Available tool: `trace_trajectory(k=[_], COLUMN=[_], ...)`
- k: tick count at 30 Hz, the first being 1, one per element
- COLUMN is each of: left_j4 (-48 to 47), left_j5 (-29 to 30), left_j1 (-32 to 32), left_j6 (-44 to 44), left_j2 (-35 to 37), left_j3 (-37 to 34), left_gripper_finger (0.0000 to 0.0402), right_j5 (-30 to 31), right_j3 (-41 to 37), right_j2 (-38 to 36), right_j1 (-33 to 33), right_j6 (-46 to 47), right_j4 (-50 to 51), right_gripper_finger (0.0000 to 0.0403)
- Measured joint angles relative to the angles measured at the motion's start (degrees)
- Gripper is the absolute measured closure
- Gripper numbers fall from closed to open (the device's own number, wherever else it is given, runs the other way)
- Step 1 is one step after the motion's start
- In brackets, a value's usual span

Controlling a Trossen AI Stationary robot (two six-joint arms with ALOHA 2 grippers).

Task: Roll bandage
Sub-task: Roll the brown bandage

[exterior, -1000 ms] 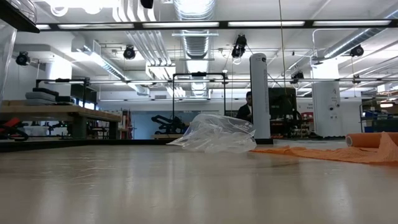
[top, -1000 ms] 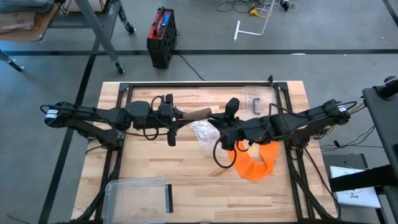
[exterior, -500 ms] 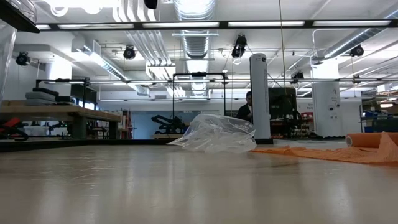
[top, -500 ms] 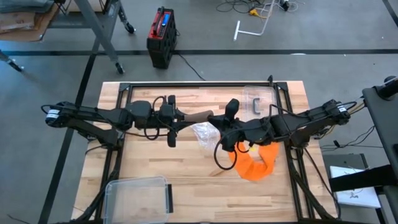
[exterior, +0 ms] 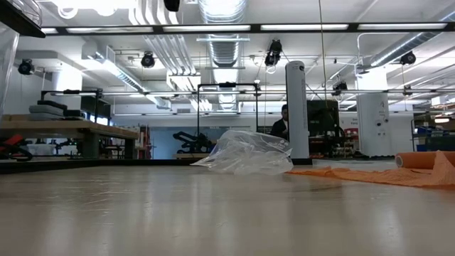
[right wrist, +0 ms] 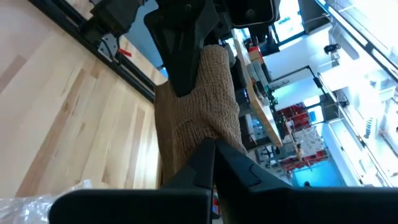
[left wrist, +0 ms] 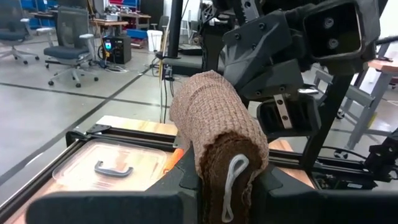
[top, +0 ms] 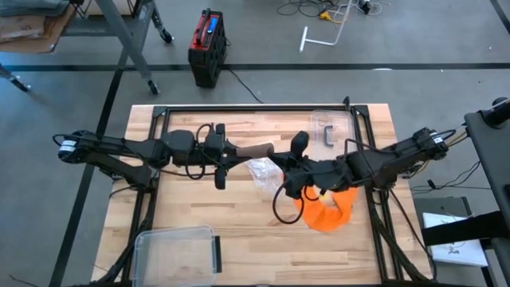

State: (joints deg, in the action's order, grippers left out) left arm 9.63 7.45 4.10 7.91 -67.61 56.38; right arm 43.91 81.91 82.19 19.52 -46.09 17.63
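The brown bandage roll (top: pixel 253 148) hangs above mid-table with its long axis running arm to arm, one end clamped in the left gripper (top: pixel 225 149) and the other just at the tips of the closed, empty right gripper (top: pixel 280 165), both equally near.
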Motion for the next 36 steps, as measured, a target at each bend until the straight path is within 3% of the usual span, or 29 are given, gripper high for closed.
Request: trace_trajectory(k=[15,27,36], left_j4=[0.4,-0.2,-0.4], left_j5=[1.0,0.9,-0.9], left_j1=[-0.1,-0.1,-0.1], left_j6=[0.4,-1.8,-4.3], left_j2=[0.6,0.4,0.3], left_j3=[0.2,0.2,0.2], left_gripper_finger=[0.0356,0.0356,0.0356], right_j5=[3.0,4.0,2.1], right_j3=[0.0,0.0,-0.3], right_j2=[-0.3,-0.2,0.2], right_j1=[2.7,0.6,-0.8], right_j6=[1.6,-6.0,-4.5], right_j4=[3.0,-5.5,-4.9], right_gripper_finger=[0.0400,0.0306,0.0312])
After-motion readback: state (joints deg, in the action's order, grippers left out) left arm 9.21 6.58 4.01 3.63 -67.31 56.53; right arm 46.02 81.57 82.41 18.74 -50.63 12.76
